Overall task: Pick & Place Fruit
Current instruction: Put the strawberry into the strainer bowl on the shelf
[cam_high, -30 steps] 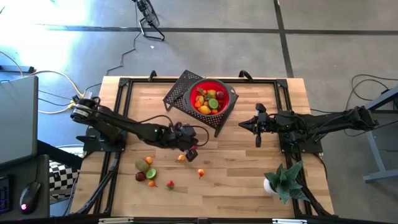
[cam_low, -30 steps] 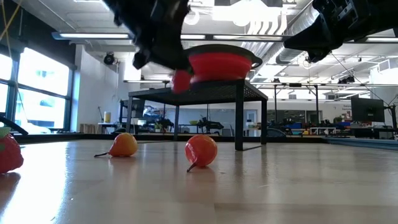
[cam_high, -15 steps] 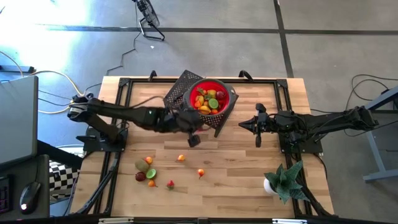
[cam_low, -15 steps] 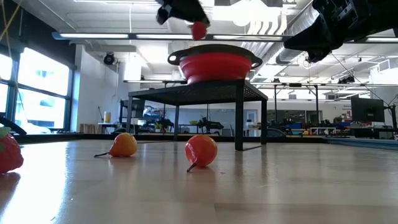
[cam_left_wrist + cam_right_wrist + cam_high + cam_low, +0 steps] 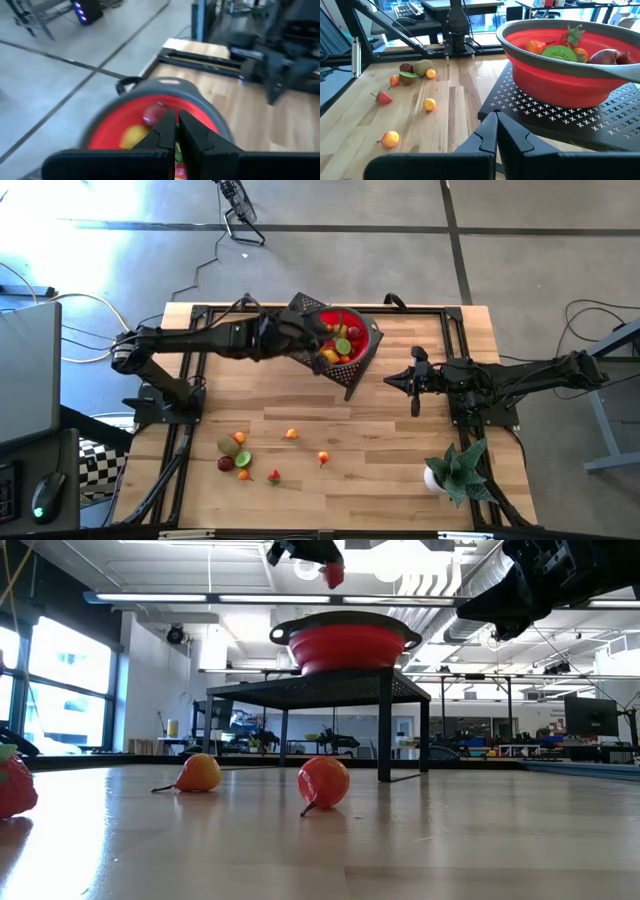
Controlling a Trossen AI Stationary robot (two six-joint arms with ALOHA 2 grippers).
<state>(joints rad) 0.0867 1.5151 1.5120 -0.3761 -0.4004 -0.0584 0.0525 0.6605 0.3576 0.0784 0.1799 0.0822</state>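
Your left gripper [image 5: 322, 558] hangs over the red collapsible bowl [image 5: 362, 340], fingers pinched on a small red toy fruit [image 5: 333, 575]. Release off-centre and it could bounce out onto the counter [image 5: 380, 440]. The right gripper [image 5: 396, 381] waits, fingers closed.

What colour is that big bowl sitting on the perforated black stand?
Red inside and out, with a grey rim: the collapsible bowl on the black perforated stand shows best in the right wrist view.

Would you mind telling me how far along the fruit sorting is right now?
Done so far: many fruits sit in the red bowl on the black stand. In hand: the left end effector holds a small red fruit above the bowl. Left: about seven fruits on the table. The right end effector waits shut beside the stand.
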